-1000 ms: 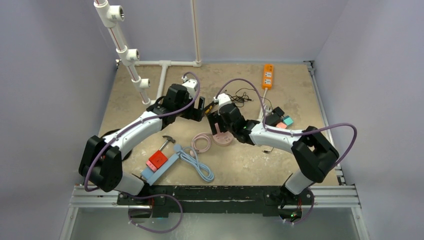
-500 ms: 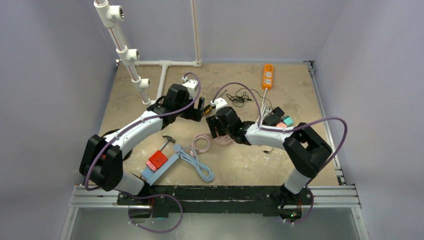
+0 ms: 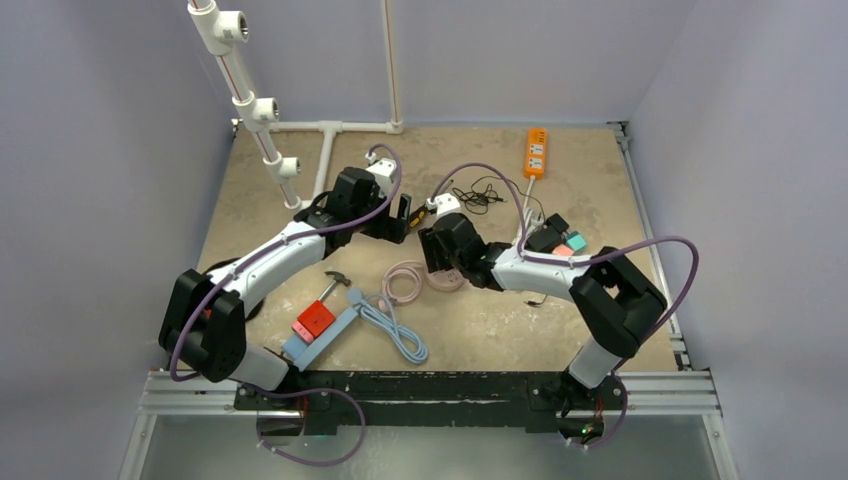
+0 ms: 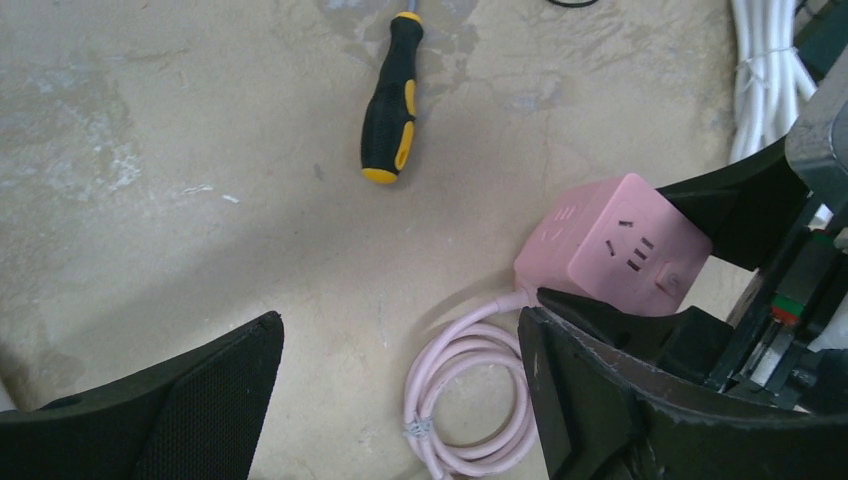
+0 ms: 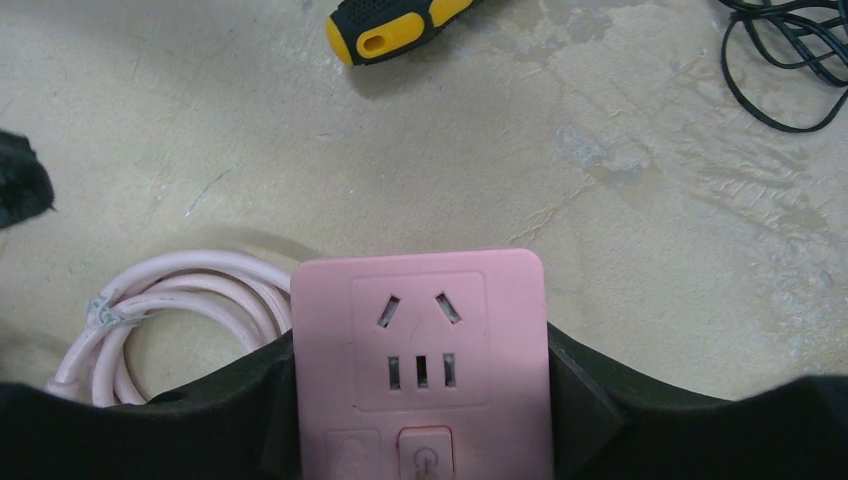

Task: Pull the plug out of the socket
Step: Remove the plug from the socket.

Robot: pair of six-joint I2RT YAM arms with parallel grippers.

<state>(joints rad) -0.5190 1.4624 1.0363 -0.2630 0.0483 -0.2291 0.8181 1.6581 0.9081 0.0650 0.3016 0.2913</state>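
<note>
**Item:** pink socket cube [image 5: 420,340], resting on the table [image 5: 620,200] near its middle.

**Right gripper** [image 5: 420,395]: pinched the cube by two opposite sides, pads flat against the pink walls.

**Left gripper** [image 4: 400,330]: spread wide and empty, hovering just beside the cube above the coiled pink cord [image 4: 470,400].

**Step, as judged:** socket steadied, plug not yet taken. The next move would call for the left gripper to locate the plug, close on it and draw it straight away from the held cube.

**Views:**
- Right wrist showed the top face, with vacant outlets and a button.
- Left wrist showed the same outlet face, from another angle, and the cord leaving the cube.
- Top external hid most of the cube under the right arm.
- No plug was visible in any view.

**Nearby:** screwdriver [image 4: 390,100], lying apart.
</note>
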